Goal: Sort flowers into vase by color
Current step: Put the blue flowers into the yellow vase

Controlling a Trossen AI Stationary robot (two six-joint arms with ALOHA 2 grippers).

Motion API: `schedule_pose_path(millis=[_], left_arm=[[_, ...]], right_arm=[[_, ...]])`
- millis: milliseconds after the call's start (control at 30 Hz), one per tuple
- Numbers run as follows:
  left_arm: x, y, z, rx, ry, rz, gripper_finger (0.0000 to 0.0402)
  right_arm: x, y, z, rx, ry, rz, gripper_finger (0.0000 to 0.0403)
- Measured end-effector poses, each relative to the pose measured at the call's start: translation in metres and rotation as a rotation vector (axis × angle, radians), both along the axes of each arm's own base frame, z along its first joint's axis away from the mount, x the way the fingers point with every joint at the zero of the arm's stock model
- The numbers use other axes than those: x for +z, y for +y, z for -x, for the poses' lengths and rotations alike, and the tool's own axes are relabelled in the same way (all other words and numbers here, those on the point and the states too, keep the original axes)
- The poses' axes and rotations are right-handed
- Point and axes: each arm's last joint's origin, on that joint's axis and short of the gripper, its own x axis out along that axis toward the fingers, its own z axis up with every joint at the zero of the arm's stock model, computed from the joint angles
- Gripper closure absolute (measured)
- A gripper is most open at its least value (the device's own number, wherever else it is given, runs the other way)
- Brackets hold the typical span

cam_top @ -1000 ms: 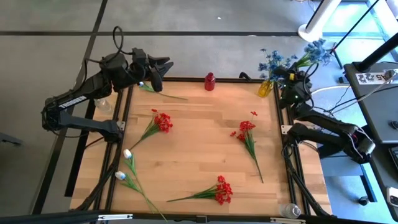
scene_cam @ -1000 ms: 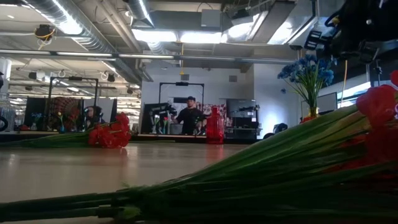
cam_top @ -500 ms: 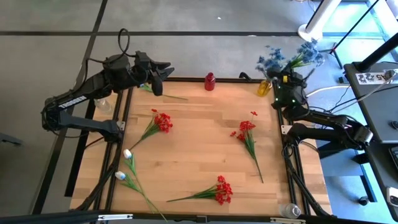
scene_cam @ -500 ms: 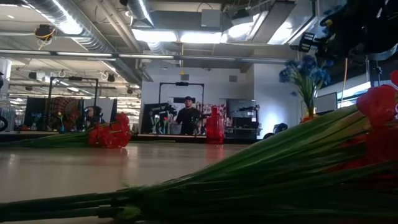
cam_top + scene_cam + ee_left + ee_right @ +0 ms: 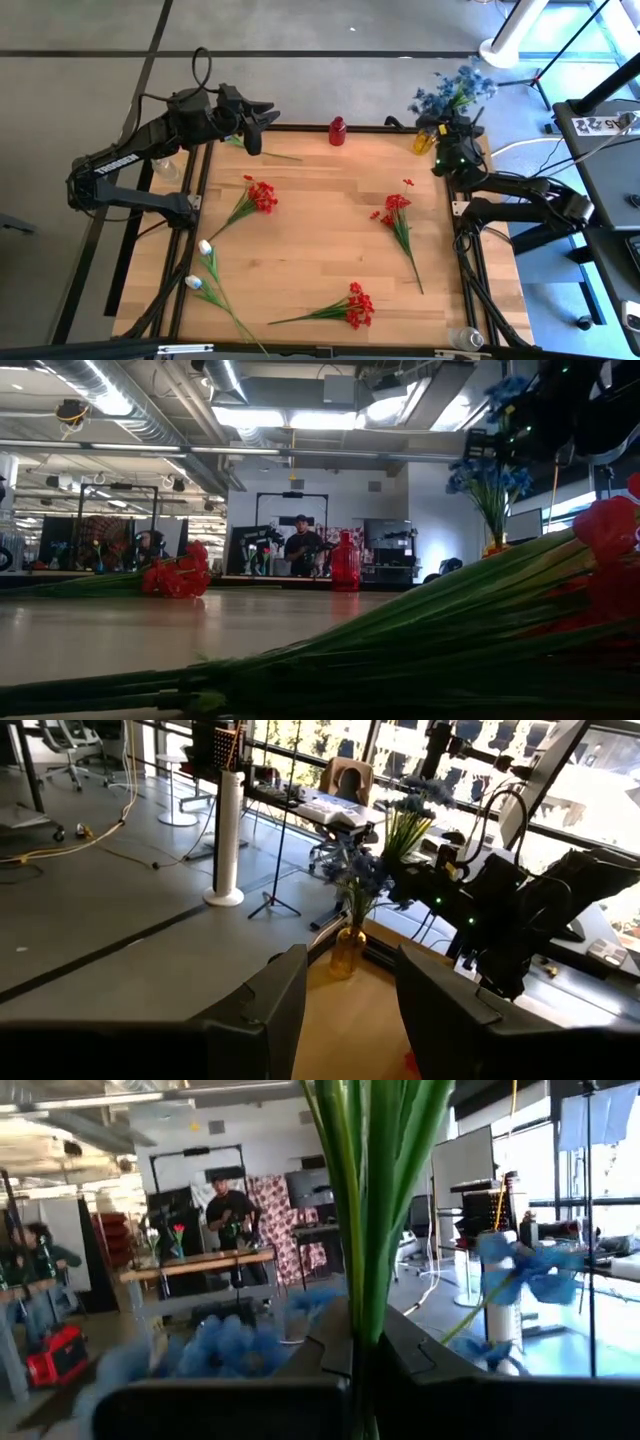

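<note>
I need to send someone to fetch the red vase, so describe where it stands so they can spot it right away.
Look at the light wooden table and follow its far edge, the one between the two arms' grippers. About midway along it stands the small red vase, upright and empty. The yellow vase at the far right corner holds blue flowers; the red flower sprays lie flat, mid-table.

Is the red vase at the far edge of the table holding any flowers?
No, the red vase stands empty, while three red flower sprays lie on the table.
</note>
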Motion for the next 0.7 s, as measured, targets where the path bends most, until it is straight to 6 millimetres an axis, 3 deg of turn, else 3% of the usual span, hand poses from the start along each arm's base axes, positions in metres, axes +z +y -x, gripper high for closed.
schedule_pose_path(millis=[200, 367, 700], left_arm=[[-0.0019, -0.0001, 0.0003, 0.003, 0.01, 0.022, 0.0253], [-0.0021, -0.0001, 0.0003, 0.003, 0.011, 0.025, 0.0253], [-0.0021, -0.0001, 0.0003, 0.004, 0.01, 0.026, 0.0253]], right_arm=[[-0.0052, -0.0027, -0.0033, -0.015, 0.059, -0.014, 0.0394], [0.0028, -0.0002, -0.0004, -0.031, 0.041, 0.04, 0.0391], [-0.0069, -0.0043, -0.0054, -0.011, 0.068, -0.008, 0.0394]])
